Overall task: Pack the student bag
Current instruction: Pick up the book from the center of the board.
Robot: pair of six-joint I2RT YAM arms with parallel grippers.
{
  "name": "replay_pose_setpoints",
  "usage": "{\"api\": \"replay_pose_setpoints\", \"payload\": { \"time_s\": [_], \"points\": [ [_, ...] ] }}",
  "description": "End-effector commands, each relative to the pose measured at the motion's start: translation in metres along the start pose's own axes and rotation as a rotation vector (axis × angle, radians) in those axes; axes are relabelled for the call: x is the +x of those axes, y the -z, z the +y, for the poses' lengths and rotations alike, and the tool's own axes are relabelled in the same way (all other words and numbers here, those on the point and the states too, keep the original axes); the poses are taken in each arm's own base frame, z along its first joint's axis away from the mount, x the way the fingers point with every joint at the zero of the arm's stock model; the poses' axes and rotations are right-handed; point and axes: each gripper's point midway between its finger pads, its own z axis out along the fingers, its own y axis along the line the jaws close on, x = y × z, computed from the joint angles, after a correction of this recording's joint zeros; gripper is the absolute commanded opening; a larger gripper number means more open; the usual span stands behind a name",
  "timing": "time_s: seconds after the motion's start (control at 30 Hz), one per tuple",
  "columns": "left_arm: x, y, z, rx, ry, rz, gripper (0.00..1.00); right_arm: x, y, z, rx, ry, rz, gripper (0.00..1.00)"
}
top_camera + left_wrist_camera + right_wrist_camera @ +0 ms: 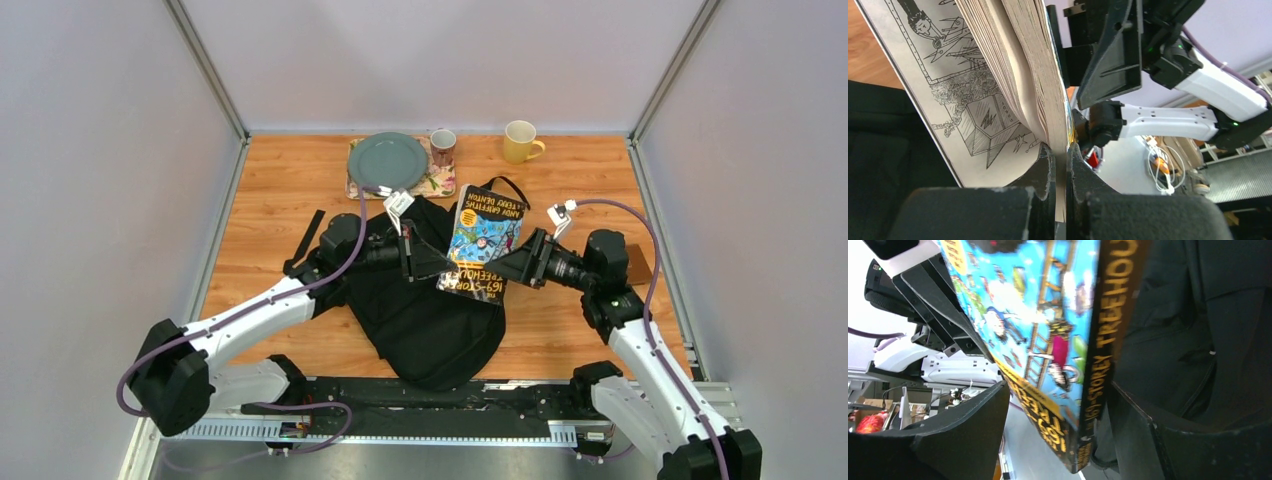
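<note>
Wooden worktop (280, 180) has a big black bag (430, 320) on it. Over the bag, the left jaws pinch a book (483, 240). The right jaws are apart around it.

And the book (484, 243) hangs over the student bag's (430, 320) right side; behind the bag, plate (388, 160) on tray (441, 184), mug (442, 146), second mug (520, 141).

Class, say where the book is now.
In the top view the book hangs mid-table above the student bag, the left pincer clamped on its edge and the right pincer open astride its spine.
</note>
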Motion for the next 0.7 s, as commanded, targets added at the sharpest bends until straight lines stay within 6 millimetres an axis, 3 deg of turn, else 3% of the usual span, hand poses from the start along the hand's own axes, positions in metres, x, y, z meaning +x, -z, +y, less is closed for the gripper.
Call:
{"api": "replay_pose_setpoints", "payload": {
  "time_s": [0.0, 0.23, 0.57, 0.63, 0.67],
  "points": [
    [-0.022, 0.017, -0.052, 0.188, -0.080, -0.091, 0.00, 0.006, 0.005, 0.014, -0.069, 0.022, -0.012, 0.74],
    [-0.020, 0.026, -0.065, 0.240, -0.081, -0.112, 0.00, 0.001, -0.002, 0.009, -0.069, 0.009, 0.004, 0.73],
    [-0.021, 0.020, -0.074, 0.323, -0.049, -0.091, 0.00, -0.004, 0.001, 0.034, -0.160, 0.020, -0.008, 0.72],
    [-0.020, 0.025, -0.080, 0.374, -0.015, -0.123, 0.00, -0.006, 0.002, 0.037, -0.172, 0.029, -0.006, 0.69],
    [-0.018, 0.026, -0.079, 0.381, -0.006, -0.124, 0.00, -0.006, 0.002, 0.039, -0.179, 0.036, -0.001, 0.61]
  ]
}}
